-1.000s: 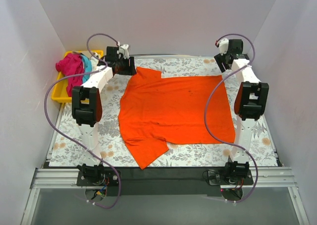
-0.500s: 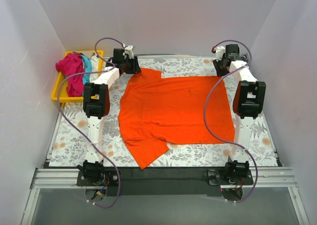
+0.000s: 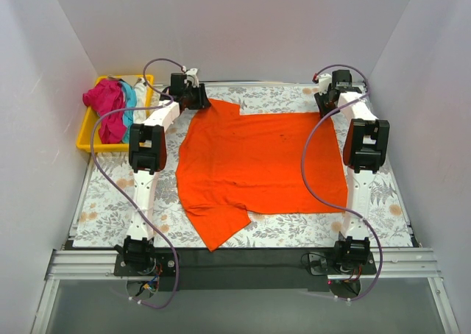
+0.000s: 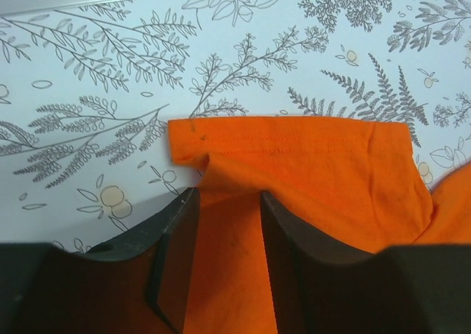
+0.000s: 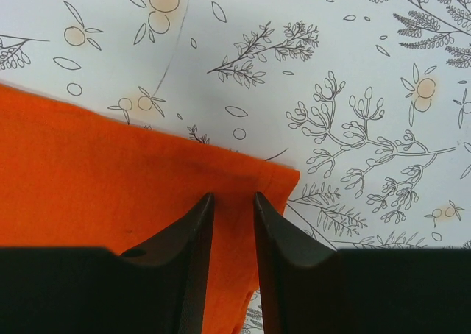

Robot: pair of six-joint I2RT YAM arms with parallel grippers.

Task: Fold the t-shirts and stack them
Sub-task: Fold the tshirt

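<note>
The vivid orange t-shirt [image 3: 257,165] lies spread flat on the floral table, with one sleeve at the far left and one at the near left. My left gripper [image 3: 194,98] is at the far-left sleeve; in the left wrist view its jaws [image 4: 228,196] are parted over a puckered fold of the sleeve [image 4: 294,165]. My right gripper [image 3: 328,103] is at the shirt's far-right corner; in the right wrist view its jaws [image 5: 233,197] are partly open over the corner cloth [image 5: 110,179]. The magenta t-shirt [image 3: 107,106], teal t-shirt [image 3: 130,98] and white t-shirt [image 3: 140,91] lie bunched in the tray.
A yellow plastic tray [image 3: 88,141] stands at the far left, off the table's left edge. White walls close in on the back and both sides. The floral tablecloth [image 3: 110,201] shows around the shirt.
The left arm swung right and its gripper came onto the far-left sleeve. The right gripper shifted slightly left and down onto the shirt's far-right corner. The shirt has not moved.
</note>
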